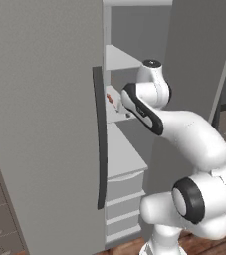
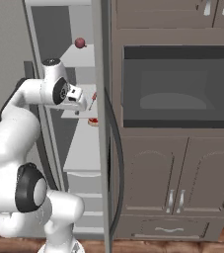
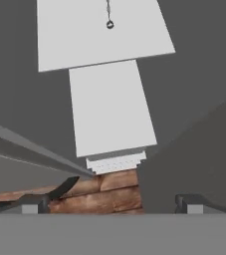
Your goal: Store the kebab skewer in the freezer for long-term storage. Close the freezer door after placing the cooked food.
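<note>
Dark-tipped jaws of the gripper (image 3: 112,201) stand released and empty, aimed down inside the open freezer (image 1: 134,60) over its pale shelves (image 3: 109,107) toward the wooden floor (image 3: 99,191). The kebab skewer (image 2: 92,102), with reddish-brown meat chunks and a ring end (image 3: 109,24), lies on a middle shelf (image 1: 119,112) beside the hand, apart from the jaws. The freezer door (image 2: 103,123) stands open edge-on with its dark bar handle (image 2: 117,163), next to a dark built-in oven (image 2: 180,86); a small red round item (image 2: 80,43) sits on an upper shelf.
</note>
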